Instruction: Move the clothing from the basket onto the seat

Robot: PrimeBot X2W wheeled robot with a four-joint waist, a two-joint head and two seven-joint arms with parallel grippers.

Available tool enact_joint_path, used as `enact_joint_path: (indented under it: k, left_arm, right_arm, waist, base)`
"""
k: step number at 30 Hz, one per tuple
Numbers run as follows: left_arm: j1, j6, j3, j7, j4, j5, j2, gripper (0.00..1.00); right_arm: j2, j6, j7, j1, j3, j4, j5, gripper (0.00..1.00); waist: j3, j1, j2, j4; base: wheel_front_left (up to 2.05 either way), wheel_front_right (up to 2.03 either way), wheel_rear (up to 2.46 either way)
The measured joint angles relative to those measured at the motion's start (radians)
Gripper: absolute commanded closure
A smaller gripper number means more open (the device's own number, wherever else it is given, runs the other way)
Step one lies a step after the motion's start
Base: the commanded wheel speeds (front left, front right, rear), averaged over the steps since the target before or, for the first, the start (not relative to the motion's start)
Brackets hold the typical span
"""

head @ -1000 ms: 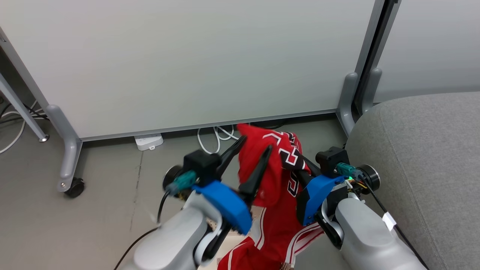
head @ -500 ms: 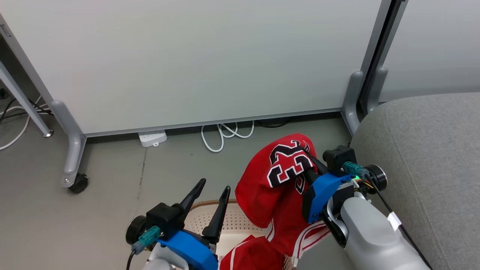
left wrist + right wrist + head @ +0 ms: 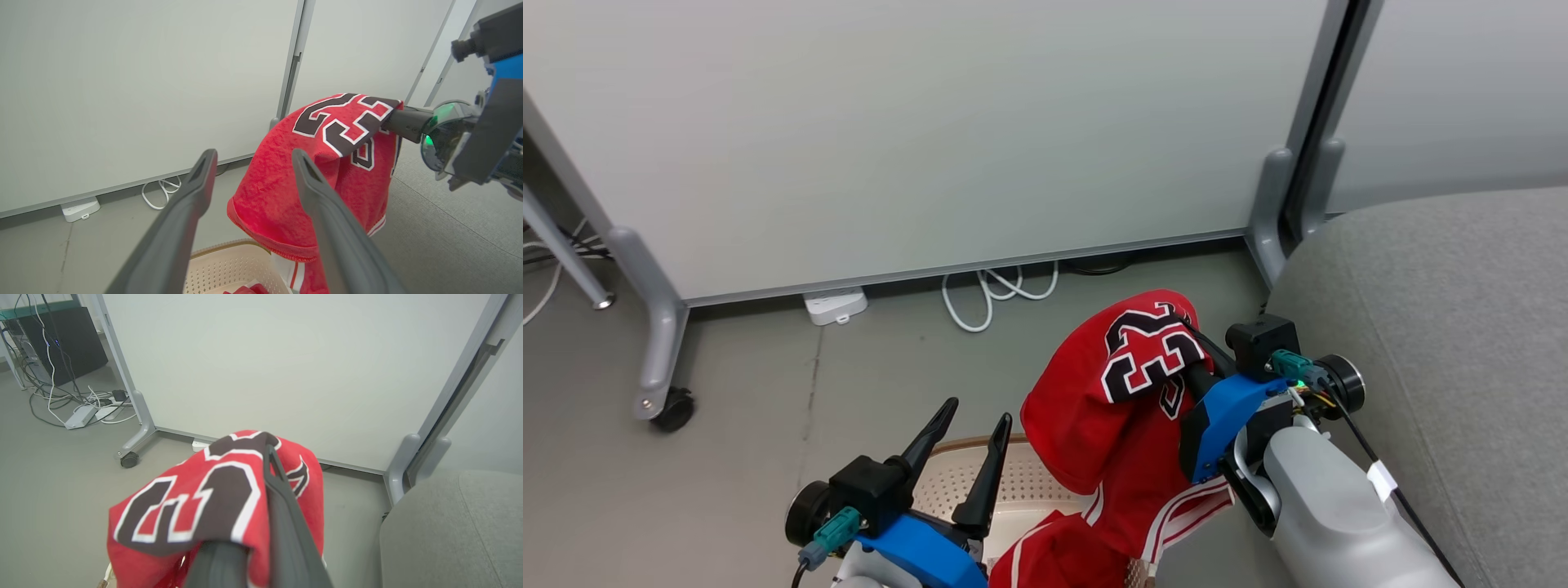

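A pale partition panel point(image 3: 931, 122) on grey legs is seen across the back of the head view, with a grey floor point(image 3: 752, 384) spread beneath it. The right side of that view is taken up by the seat point(image 3: 1445, 327), a broad grey woven cushion with a rounded edge; nothing red is lying on it.

The jersey point(image 3: 1094, 408), red with black-and-white numerals, is held up in the air to the left of the seat and apart from it, above the right part of the basket. It is draped over the right tool point(image 3: 1188, 359), whose jaws are closed tight on the cloth. In the right wrist view one dark finger point(image 3: 286, 522) is seen lying on top of the numerals while the other is wrapped underneath. The lower folds, edged with white stripes, hang down toward the basket.

The basket point(image 3: 1013, 482), cream and perforated with a brown rim, is set on the floor at the bottom of the head view. More red cloth point(image 3: 1054, 559) with white striping is seen inside it, partly cut off by the picture's edge.

The left tool point(image 3: 977, 412) is held over the basket's left part, its two fingers spread wide with nothing between them. In the left wrist view the jersey is seen just beyond them, untouched.

A looped white cable point(image 3: 988, 294) and a white power strip point(image 3: 835, 305) are laid along the foot of the panel, and a black caster point(image 3: 674, 408) is fitted under its left leg.
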Motion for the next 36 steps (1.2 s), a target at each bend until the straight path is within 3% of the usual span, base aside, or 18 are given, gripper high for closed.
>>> enact_joint_path:
  k: [7,27,36]
  left_arm:
    - [0.002,-0.017,0.029,0.000,0.000,0.028,-0.017,0.00]
    - [0.000,-0.037,0.034,0.000,0.009,0.067,-0.046,0.00]
    - [-0.004,-0.039,0.025,0.000,0.017,0.068,-0.048,0.00]
  right_arm:
    - [0.000,0.000,0.002,0.000,0.010,-0.011,0.006,1.00]
    - [0.000,0.000,0.003,-0.002,-0.009,-0.006,-0.001,1.00]
    - [0.000,0.000,0.002,0.002,-0.010,0.000,-0.010,1.00]
  waist:
    - [0.007,0.0000,0.0000,-0.084]
    - [0.017,0.0000,0.0000,-0.414]
    - [0.017,0.0000,0.0000,-0.486]
  base:
    - [0.00,0.00,0.00]
    - [0.00,0.00,0.00]
    - [0.00,0.00,0.00]
